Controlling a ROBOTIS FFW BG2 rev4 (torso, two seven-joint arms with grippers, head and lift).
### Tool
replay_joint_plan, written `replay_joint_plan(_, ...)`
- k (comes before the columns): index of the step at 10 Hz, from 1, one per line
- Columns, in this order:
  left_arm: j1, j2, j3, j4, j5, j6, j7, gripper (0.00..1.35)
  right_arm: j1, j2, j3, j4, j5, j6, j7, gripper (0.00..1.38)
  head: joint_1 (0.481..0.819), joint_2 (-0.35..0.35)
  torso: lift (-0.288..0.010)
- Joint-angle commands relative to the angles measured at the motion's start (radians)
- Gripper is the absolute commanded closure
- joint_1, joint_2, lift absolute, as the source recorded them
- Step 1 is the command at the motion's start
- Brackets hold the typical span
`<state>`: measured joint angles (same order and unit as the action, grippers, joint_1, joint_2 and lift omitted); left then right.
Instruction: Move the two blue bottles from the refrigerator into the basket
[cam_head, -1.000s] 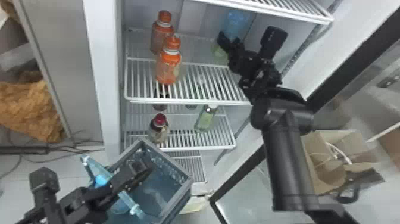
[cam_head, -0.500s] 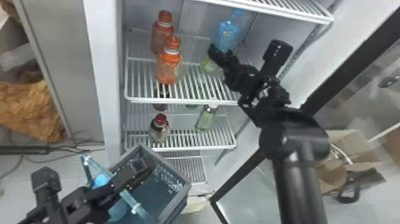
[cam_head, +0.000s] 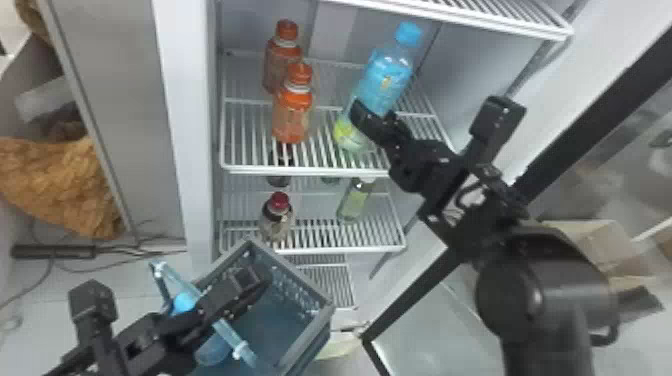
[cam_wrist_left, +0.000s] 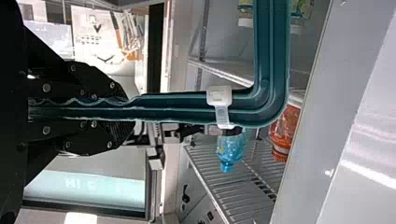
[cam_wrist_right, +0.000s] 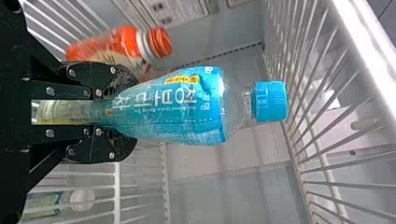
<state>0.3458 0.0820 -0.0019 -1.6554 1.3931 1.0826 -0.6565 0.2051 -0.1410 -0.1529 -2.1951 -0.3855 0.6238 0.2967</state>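
1. Right gripper: my fingers are clamped on the blue bottle, one on each side of its lower half. The bottle stands upright in the refrigerator, with shoulder and cap rising above my fingertips. Whether its base is off the shelf, I cannot tell.
2. Left gripper: fingers clamped on the basket handle.
3. The basket sits below and in front of the refrigerator. Something blue and capped lies in it beneath the handle, apparently the other blue bottle.
4. Hazard, slip or pivot: with my hold this low, the bottle's top could swing if the cap meets the upper shelf.
5. Hazard, snag: drawn out too low, the base could catch the shelf's front edge and twist in my grip.
6. Hazard, contact: a sideways pull could topple the near orange bottle.
7. Hazard, placement: the handle crosses the basket's opening and may block the bottle; any loosening on my left could tip the basket.
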Motion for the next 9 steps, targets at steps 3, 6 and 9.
replay_joint_plan(3, 0.005, -0.001, -0.002, 0.000, 0.003, -0.003, 0.002, 1.20, 0.190, 0.018, -0.051, -0.229, -0.051, 0.103, 0.018, 1.27, 0.695, -0.293, 0.000)
replay_joint_plan(6, 0.005, -0.002, -0.004, 0.000, 0.009, -0.013, 0.002, 1.20, 0.332, 0.041, -0.096, -0.344, -0.101, 0.211, 0.062, 1.27, 0.695, -0.300, 0.000)
replay_joint_plan(9, 0.000, -0.002, -0.010, 0.000, 0.013, -0.017, 0.003, 1.20, 0.408, 0.052, -0.110, -0.393, -0.111, 0.360, 0.151, 1.27, 0.695, -0.293, 0.000)
